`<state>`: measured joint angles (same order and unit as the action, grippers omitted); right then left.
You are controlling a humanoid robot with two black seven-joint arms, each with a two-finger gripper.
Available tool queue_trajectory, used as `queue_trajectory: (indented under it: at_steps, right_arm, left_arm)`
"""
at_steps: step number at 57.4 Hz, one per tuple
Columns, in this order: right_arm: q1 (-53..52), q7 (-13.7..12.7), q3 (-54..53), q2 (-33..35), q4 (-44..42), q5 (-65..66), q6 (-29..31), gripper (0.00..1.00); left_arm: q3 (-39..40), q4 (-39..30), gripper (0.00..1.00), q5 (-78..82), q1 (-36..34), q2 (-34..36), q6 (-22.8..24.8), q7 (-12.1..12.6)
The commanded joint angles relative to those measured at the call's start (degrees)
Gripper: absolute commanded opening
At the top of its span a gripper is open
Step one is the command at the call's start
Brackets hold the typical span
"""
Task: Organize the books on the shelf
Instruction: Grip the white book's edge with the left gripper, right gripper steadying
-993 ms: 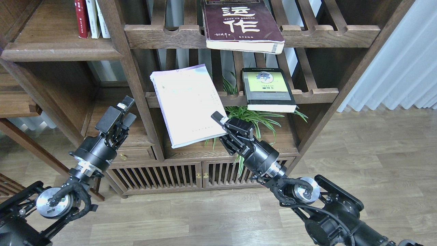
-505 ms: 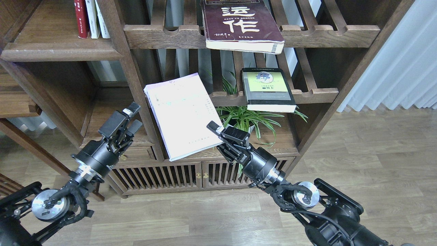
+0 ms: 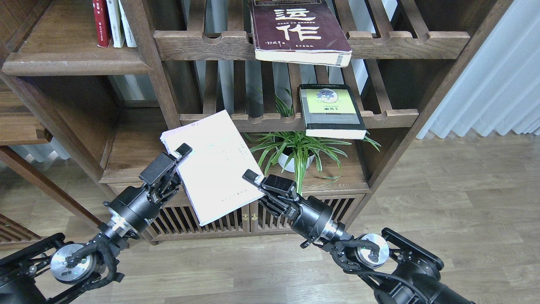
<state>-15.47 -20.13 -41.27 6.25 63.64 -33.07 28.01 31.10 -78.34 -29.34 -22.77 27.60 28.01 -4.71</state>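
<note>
The pale lavender-white paperback [image 3: 211, 164] hangs tilted in the air in front of the lower cabinet. My right gripper [image 3: 254, 180] is shut on its lower right edge. My left gripper [image 3: 179, 157] is at the book's left edge, one finger [image 3: 184, 149] lying over the cover and the other hidden. The maroon book [image 3: 297, 29] with white characters lies flat on the upper slatted rack and overhangs its front. The grey-black book [image 3: 331, 110] with a yellow-green panel lies on the middle slatted rack. The solid plank shelf [image 3: 76, 65] is at the upper left.
A red book and two white books [image 3: 113, 21] stand on the plank shelf. A spider plant in a white pot [image 3: 295, 154] sits under the middle rack. Slatted cabinet doors [image 3: 270, 219] are below, with a wooden upright [image 3: 160, 84] between the bays. A pale curtain [image 3: 498, 76] hangs on the right.
My right gripper has carried the paperback down and to the left, away from the middle rack. My left gripper has moved right and reached the book's left edge.
</note>
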Motion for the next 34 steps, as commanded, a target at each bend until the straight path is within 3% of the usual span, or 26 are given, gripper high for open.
queue_trajectory:
  at_steps: [1, 17, 25, 34]
  right_arm:
    - [-0.1, 0.0, 0.0, -0.1, 0.2, 0.1, 0.0, 0.07]
    - [-0.1, -0.1, 0.1, -0.1, 0.4, 0.2, 0.0, 0.07]
    - [-0.1, -0.3, 0.3, -0.1, 0.4, 0.3, 0.0, 0.07]
    - [-0.1, -0.3, 1.2, -0.2, 0.4, 0.5, 0.0, 0.07]
  left_arm:
    - [-0.8, 0.0, 0.94, 0.0, -0.7, 0.3, 0.0, 0.1]
    - [-1.9, 0.1, 0.84, 1.3, -1.2, 0.9, 0.0, 1.3]
    - [-2.9, 0.2, 0.66, 1.7, -1.3, 1.6, 0.0, 1.3]
    - [-3.0, 0.6, 0.59, 3.4, -1.8, 1.6, 0.0, 1.1]
